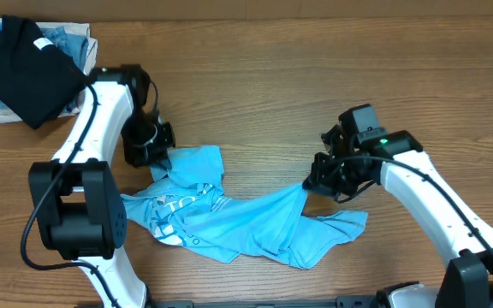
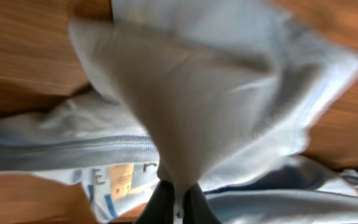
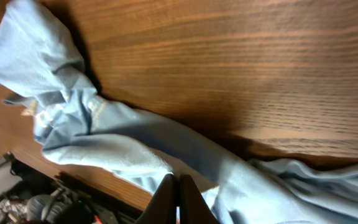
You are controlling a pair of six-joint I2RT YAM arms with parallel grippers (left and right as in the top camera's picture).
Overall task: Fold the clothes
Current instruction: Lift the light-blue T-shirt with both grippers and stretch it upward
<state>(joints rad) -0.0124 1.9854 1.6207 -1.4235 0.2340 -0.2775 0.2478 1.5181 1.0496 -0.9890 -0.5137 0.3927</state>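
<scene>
While the crumpled sky-blue short-sleeved t-shirt [image 1: 238, 224] with white lettering lies bunched on the brown wood-grain desk [image 1: 272, 94], midway along its near edge, the left tool [image 2: 178, 205] pinches a raised fold. The right tool [image 3: 178, 198] pinches the opposite end, probably thinly. Risk: pulling apart slips that shallow bite or twists the wad tighter.

On the sky-blue t-shirt [image 1: 255, 227], crumpled white lettering [image 2: 97, 178]; an "E" legible

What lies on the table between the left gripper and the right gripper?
The light blue t-shirt spans that stretch, crumpled; the left gripper and right gripper each pinch it. The overhead view shows this.
</scene>
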